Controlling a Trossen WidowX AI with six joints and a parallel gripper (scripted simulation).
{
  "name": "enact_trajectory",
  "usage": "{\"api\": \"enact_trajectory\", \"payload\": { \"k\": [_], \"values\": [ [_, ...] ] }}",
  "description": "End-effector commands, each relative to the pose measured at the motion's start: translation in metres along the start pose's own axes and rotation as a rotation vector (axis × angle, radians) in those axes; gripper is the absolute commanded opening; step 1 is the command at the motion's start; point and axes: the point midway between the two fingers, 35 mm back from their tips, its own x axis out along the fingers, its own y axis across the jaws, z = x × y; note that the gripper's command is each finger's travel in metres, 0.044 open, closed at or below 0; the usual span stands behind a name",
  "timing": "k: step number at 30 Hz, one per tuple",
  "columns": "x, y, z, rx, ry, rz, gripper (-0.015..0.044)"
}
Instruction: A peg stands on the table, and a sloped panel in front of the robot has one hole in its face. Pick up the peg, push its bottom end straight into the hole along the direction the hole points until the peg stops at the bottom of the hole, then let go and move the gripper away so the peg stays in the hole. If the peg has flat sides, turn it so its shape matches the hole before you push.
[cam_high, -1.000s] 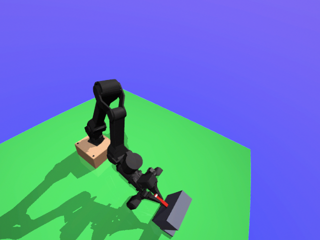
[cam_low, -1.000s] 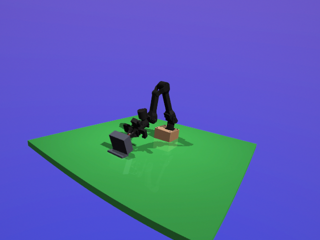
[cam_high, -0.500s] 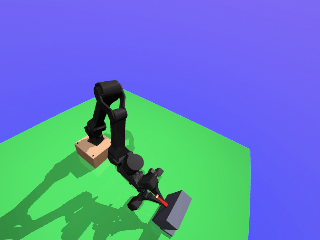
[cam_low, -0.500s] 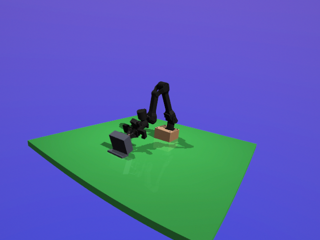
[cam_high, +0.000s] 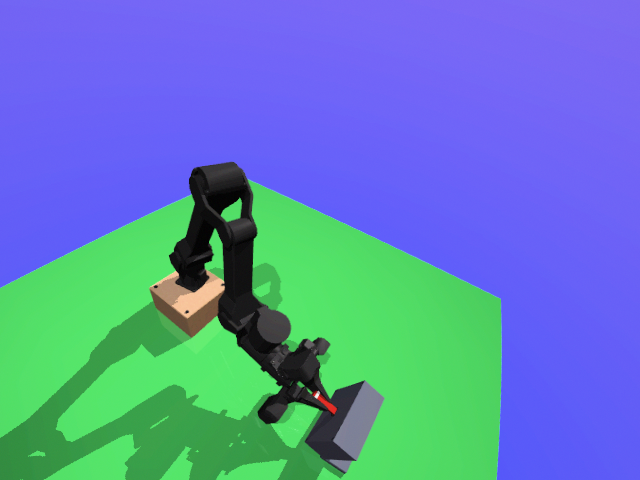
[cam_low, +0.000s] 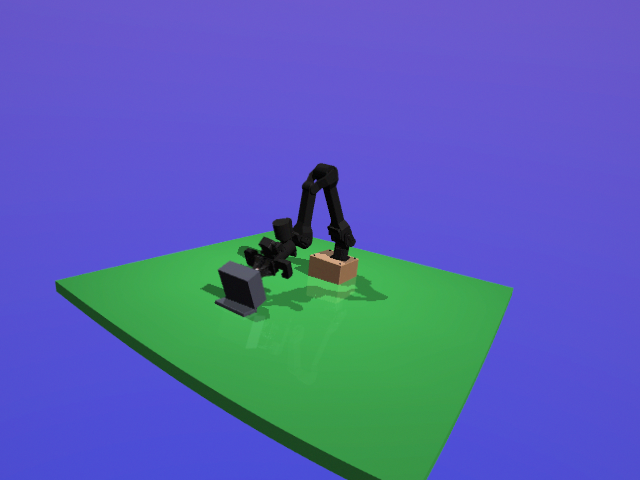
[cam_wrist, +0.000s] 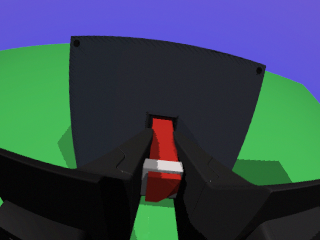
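A red flat-sided peg (cam_high: 326, 403) (cam_wrist: 163, 142) with a white band near its rear end is held between the fingers. My gripper (cam_high: 330, 404) (cam_wrist: 162, 136) is shut on it, close in front of the panel's sloped face. The dark grey panel (cam_high: 358, 419) (cam_low: 237, 284) (cam_wrist: 150, 75) leans on its base. In the wrist view the peg's far end is at the square hole (cam_wrist: 175, 119), whose dark upper edge shows just above the peg. How deep the end sits inside is hidden. In the exterior view the panel hides most of the peg.
The arm's wooden base block (cam_high: 188, 304) (cam_low: 330, 267) stands behind the gripper. The panel's foot (cam_low: 235, 306) juts out at its back on the green table (cam_high: 439, 361) (cam_low: 361, 361). Small dark dots (cam_wrist: 76, 43) mark the panel face's upper corners.
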Motion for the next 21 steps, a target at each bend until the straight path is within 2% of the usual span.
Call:
{"api": "enact_trajectory", "payload": {
  "k": [1,9,21],
  "values": [
    [0.0016,-0.0009,0.0015,0.003,-0.002,-0.005,0.0000],
    [0.0002,0.0000,0.0002,0.000,0.000,0.000,0.0000],
    [0.0002,0.0000,0.0002,0.000,0.000,0.000,0.0315]
  ]
}}
